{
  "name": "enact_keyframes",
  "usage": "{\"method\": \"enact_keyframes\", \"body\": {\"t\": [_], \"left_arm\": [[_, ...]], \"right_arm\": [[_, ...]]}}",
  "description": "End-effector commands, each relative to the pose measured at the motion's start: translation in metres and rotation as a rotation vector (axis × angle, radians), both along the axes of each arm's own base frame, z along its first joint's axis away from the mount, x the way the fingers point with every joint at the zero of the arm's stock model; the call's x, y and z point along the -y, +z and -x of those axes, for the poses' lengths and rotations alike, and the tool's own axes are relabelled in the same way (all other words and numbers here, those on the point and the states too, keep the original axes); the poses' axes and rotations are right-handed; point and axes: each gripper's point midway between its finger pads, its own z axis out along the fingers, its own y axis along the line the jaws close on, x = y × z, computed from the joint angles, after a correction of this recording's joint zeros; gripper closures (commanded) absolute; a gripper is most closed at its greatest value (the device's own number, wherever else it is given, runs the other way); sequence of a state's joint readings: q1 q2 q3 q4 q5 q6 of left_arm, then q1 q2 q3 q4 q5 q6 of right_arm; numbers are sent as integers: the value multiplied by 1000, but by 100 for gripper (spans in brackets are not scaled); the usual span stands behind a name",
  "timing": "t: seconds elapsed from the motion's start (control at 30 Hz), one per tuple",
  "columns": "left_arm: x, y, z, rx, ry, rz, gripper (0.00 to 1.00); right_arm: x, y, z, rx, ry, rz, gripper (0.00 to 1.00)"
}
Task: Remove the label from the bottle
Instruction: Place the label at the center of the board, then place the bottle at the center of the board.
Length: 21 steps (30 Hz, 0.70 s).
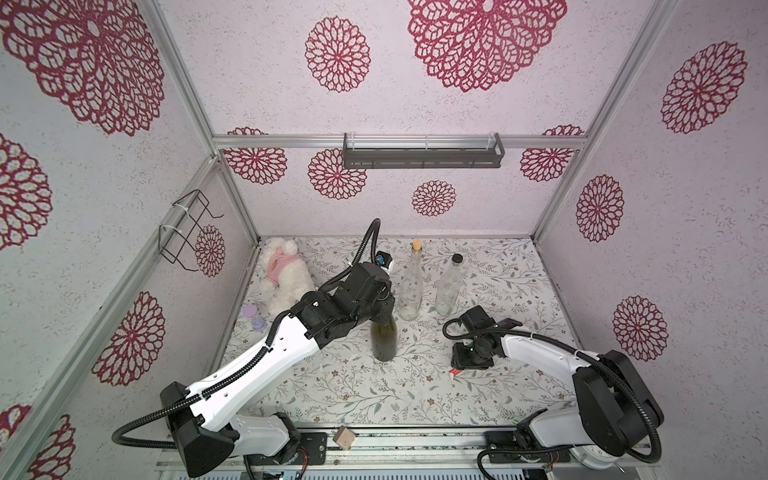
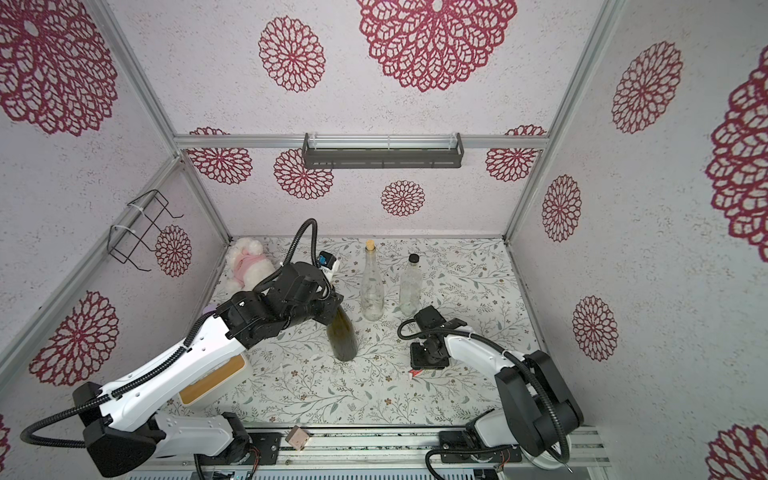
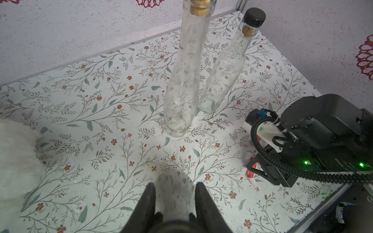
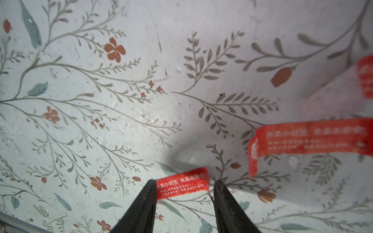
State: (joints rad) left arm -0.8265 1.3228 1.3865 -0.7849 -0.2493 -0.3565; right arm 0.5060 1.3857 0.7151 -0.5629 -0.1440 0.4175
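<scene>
A dark olive glass bottle (image 1: 384, 340) (image 2: 343, 338) stands upright mid-table in both top views. My left gripper (image 1: 384, 309) (image 3: 175, 185) is shut on its neck (image 3: 174, 193), which fills the gap between the fingers. My right gripper (image 1: 461, 365) (image 4: 184, 181) points down at the table to the right of the bottle, open. A small red label (image 4: 181, 186) with white print lies on the table between its fingertips. Above the table, close to the right wrist camera, hangs a second, curled red label (image 4: 308, 139). In both top views the red label (image 1: 456, 372) (image 2: 415, 374) shows just in front of the right wrist.
Two clear corked bottles (image 1: 409, 286) (image 1: 449, 286) stand behind the dark one. A white plush toy (image 1: 282, 274) lies at the back left, with a small purple object (image 1: 253, 316) near it. A white box (image 2: 212, 382) sits under the left arm. A wooden block (image 1: 345, 436) rests on the front rail.
</scene>
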Motion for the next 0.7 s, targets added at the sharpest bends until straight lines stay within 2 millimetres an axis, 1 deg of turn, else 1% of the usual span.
{"method": "enact_keyframes", "body": {"t": [0.0,0.13,0.27,0.5,0.67], "left_arm": [[-1,55,-17,151,38,105,93],[-9,65,-27,191,70,119,96],[-16,74,-36,224,94,139,98],[-24,83,-56,275,131,136,98],[-28,81,-74,285,148,122,98]], "right_arm": [[6,18,-6,49,1,14,52],[8,32,-10,91,-8,11,51],[12,40,-11,117,-15,9,51],[15,44,-12,134,-30,-1,51],[18,46,-13,138,-38,-2,51]]}}
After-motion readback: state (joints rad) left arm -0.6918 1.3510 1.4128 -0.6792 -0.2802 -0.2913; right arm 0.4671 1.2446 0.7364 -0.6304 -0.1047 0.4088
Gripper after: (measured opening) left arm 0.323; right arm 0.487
